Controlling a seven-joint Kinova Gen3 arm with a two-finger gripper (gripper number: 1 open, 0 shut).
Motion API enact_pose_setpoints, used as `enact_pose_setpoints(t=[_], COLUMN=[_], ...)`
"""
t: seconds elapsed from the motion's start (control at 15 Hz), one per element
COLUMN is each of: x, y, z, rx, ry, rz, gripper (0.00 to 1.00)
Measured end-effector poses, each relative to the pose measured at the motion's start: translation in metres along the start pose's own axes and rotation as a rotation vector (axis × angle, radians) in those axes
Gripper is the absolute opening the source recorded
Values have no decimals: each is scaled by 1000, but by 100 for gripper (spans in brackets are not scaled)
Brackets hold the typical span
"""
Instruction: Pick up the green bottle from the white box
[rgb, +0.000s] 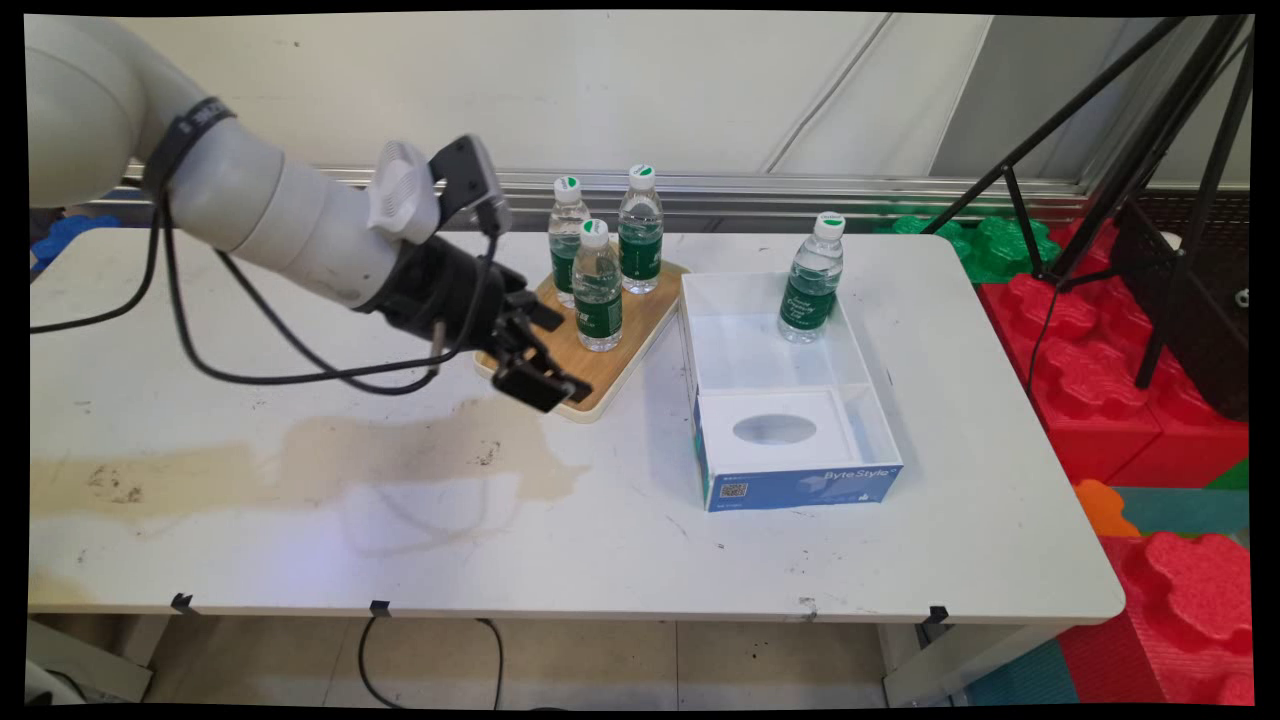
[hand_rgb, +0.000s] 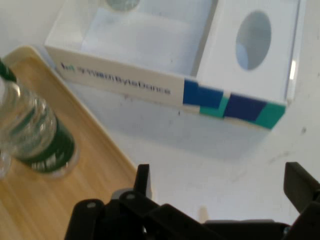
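Observation:
My gripper (rgb: 558, 356) hangs open and empty over the near end of a wooden tray (rgb: 612, 372), well above the table. Three water bottles with green labels stand on the tray: the nearest one (rgb: 598, 290) just beyond my fingers, and two more (rgb: 567, 236) (rgb: 640, 236) behind it. A fourth bottle (rgb: 812, 284) stands in the far end of an open white box with a blue front (rgb: 800, 487) to the right of the tray. In the hand view my gripper (hand_rgb: 220, 175) faces bare table, with the tray (hand_rgb: 65, 200) and one bottle (hand_rgb: 42, 137) on the left and the box (hand_rgb: 125, 84) ahead.
The arm's wide brown shadow (rgb: 300, 460) crosses the table's left half. Black cables (rgb: 250, 370) hang from the arm over it. Off the table's right side stand a black tripod (rgb: 1150, 150) and red foam blocks (rgb: 1130, 400).

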Motion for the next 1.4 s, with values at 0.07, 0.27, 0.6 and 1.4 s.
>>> enact_pose_setpoints(t=[0.07,0.27,0.6,1.4], x=[7,26,58,151], y=[1,0,-4,-25], z=[2,9,21,92], rx=[2,10,31,53], ry=[12,40,89,205], rz=[-3,-9,-20,-58], gripper=[100,100,100,100])
